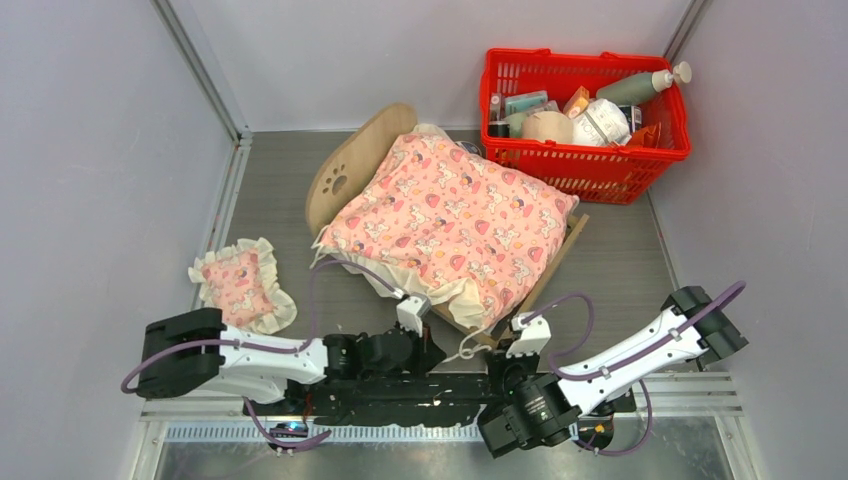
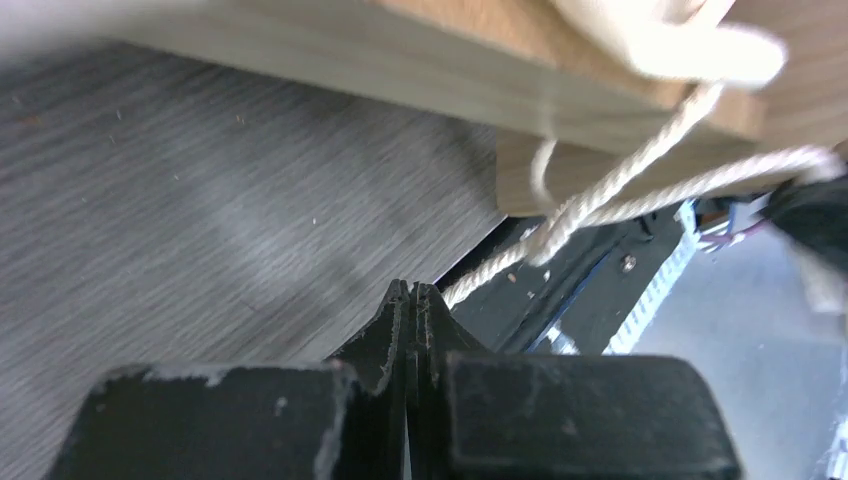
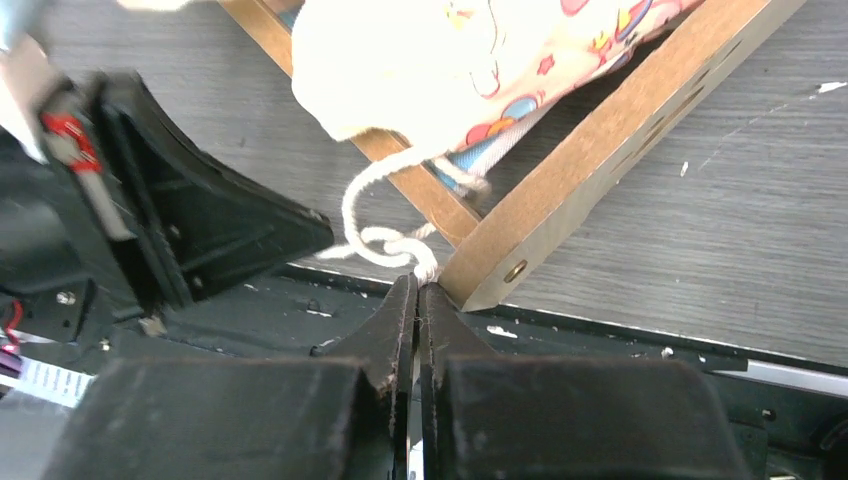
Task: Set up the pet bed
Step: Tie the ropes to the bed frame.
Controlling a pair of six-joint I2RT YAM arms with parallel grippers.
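Observation:
The pet bed [image 1: 345,178] stands mid-table, its paw-print headboard at the far left, with the pink patterned blanket [image 1: 450,215] spread over it. A sliver of striped mattress [image 3: 492,150] shows under the blanket. A white cord [image 1: 470,350] hangs from the blanket's near corner by the wooden frame [image 3: 600,130]. My left gripper [image 2: 412,290] is shut, and the cord [image 2: 600,205] runs taut from its tips. My right gripper [image 3: 417,285] is shut on the cord's end [image 3: 385,240] beside the frame's corner. In the top view the left gripper [image 1: 437,350] and the right gripper [image 1: 497,352] sit close together.
The small pink frilled pillow [image 1: 240,285] lies on the table left of the bed. A red basket [image 1: 590,165] full of bottles and packets stands at the back right. Grey walls close in the table on three sides. The arms' black base plate [image 3: 600,345] lies just under the grippers.

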